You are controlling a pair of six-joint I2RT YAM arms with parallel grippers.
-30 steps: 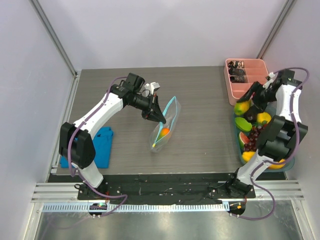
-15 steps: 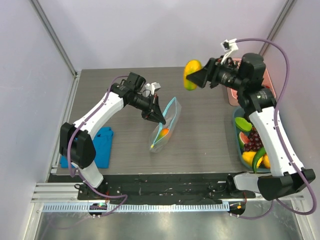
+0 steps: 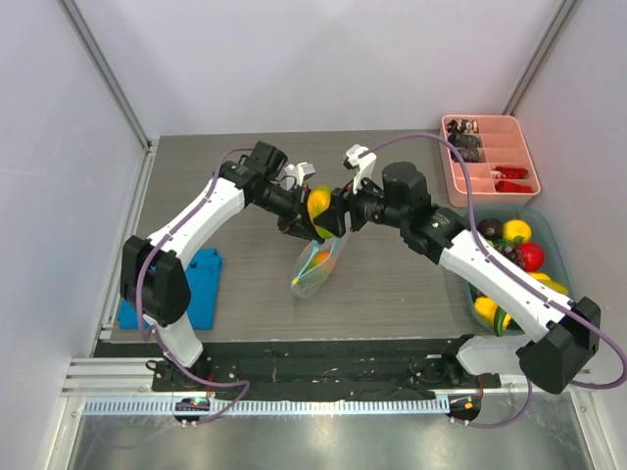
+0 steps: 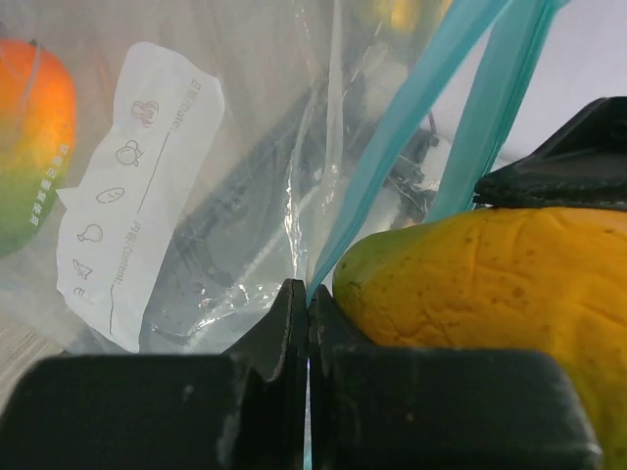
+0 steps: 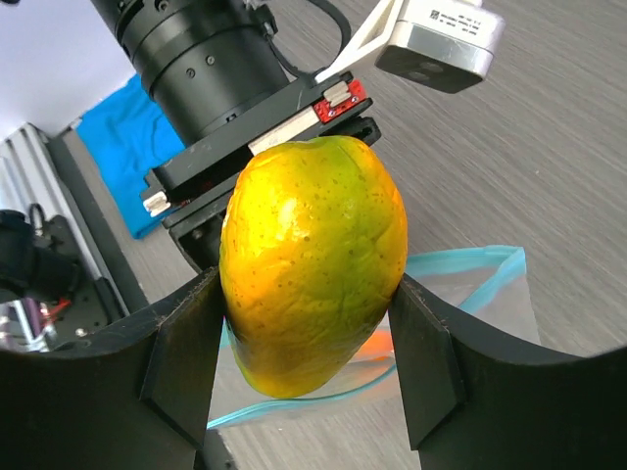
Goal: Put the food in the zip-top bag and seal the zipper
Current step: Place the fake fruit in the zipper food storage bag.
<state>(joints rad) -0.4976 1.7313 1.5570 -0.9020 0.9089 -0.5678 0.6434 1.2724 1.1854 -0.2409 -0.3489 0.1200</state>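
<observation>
1. Nearest to me, at the left edge of the tabletop [image 3: 392, 284], a blue cloth [image 3: 201, 284] lies flat. At the right side there is a pile of toy fruits [image 3: 519, 245], yellow, red and dark ones.
2. A little further, in the middle, the zip-top bag [image 3: 315, 269] stands up from the tabletop. One orange fruit [image 3: 320, 259] is already inside it.
3. The left end effector [image 4: 308, 294] is closed on the zipper [image 4: 392, 166]. It pinches the teal strip between its jaws and holds this edge of the mouth up, so the mouth is open.
4. The right end effector [image 5: 309, 323] grips a yellow-green mango [image 5: 313, 264] between its two fingers. The mango hangs in the air directly over the open mouth, just beside the left end effector. I cannot tell if it touches the strip.
5. Farthest, in the right corner, a pink tray [image 3: 487, 119] holds small dark and red items.
</observation>
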